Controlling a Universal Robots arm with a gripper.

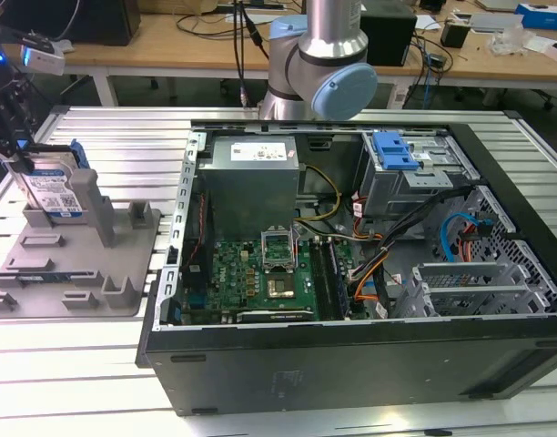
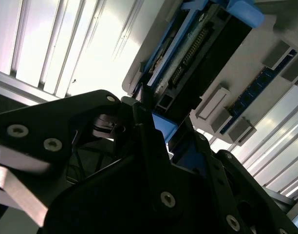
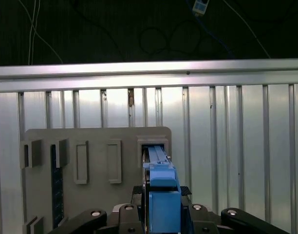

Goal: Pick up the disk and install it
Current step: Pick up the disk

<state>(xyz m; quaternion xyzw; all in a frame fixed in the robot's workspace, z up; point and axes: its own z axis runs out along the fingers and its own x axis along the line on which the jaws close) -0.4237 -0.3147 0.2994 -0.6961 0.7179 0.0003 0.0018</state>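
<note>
The disk [image 1: 55, 189], a silver drive with a white-and-blue label in a blue carrier, stands on edge in a slot of the grey holder [image 1: 87, 264] at the exterior view's left. My gripper [image 1: 22, 150] is at its top edge and opening. In the first wrist view the blue carrier [image 3: 161, 180] runs between my black fingers, gripper [image 3: 163, 214], into the holder's slot [image 3: 154, 146]. The second wrist view shows the disk's connector edge [image 2: 197, 53] and the blue frame at my gripper [image 2: 158, 126].
An open computer case [image 1: 524, 237] lies to the exterior view's right, with a grey power supply box [image 1: 251, 177], a motherboard [image 1: 260, 273] and a drive bay with a blue latch [image 1: 394, 150]. The arm's base [image 1: 319, 64] stands behind the case. The slatted metal table [image 1: 124, 137] surrounds everything.
</note>
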